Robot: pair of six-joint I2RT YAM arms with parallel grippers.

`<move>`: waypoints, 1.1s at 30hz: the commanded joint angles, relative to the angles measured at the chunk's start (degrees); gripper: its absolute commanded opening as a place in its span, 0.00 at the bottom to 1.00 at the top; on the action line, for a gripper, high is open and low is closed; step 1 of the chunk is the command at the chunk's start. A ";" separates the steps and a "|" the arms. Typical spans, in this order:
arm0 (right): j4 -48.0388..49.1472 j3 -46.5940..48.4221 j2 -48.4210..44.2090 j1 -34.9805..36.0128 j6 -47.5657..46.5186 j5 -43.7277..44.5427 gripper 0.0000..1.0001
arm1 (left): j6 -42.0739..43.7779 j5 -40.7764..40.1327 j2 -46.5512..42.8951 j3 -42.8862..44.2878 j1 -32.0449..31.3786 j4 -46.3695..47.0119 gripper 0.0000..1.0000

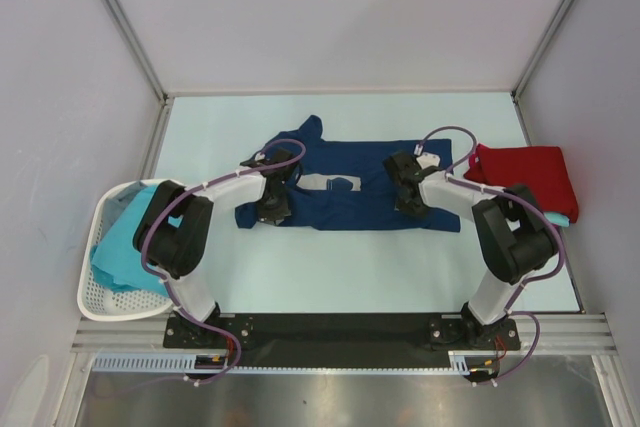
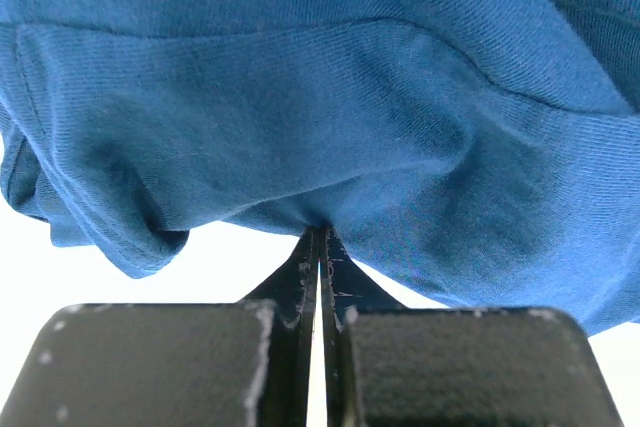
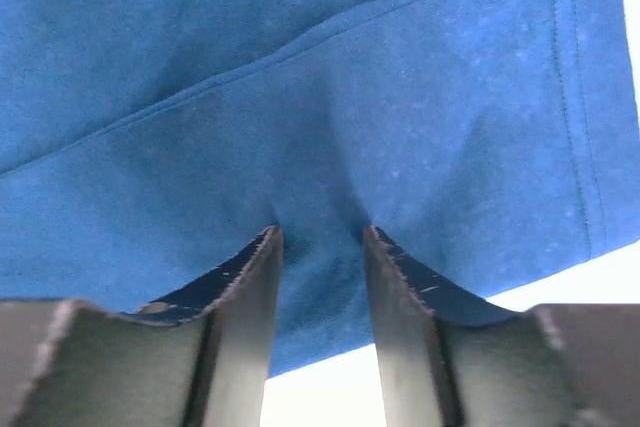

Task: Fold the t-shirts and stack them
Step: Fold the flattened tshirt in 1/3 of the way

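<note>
Left tool [image 2: 320,239] pinches the navy t-shirt [image 1: 360,205]; right tool [image 3: 320,237] straddles its edge, jaws apart. An uneven lift could skew the fold.

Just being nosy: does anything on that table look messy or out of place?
Mildly. The navy t-shirt lies crooked, one sleeve poking up at its far left corner, and turquoise cloth spills over the white basket's rim.

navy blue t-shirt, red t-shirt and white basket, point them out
navy blue cloth t-shirt [image 1: 350,209]: top view, lower body panel
red cloth t-shirt [image 1: 530,169]: top view, middle of pile
white perforated plastic basket [image 1: 115,302]: top view, near wall
</note>
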 commanded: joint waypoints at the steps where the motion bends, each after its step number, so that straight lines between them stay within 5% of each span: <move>1: 1.02 -2.78 2.47 -2.32 1.96 -3.31 0.30 | 0.83 0.12 1.56 -2.36 0.50 -0.87 0.00; 5: -0.56 -3.39 2.21 -3.47 3.10 -4.73 0.00 | 0.92 0.47 1.03 -2.54 0.59 -1.75 0.00; 33: -17.88 -12.71 -13.35 7.69 14.88 -10.09 0.00 | -1.63 4.61 -20.41 -12.65 -2.22 -15.64 0.00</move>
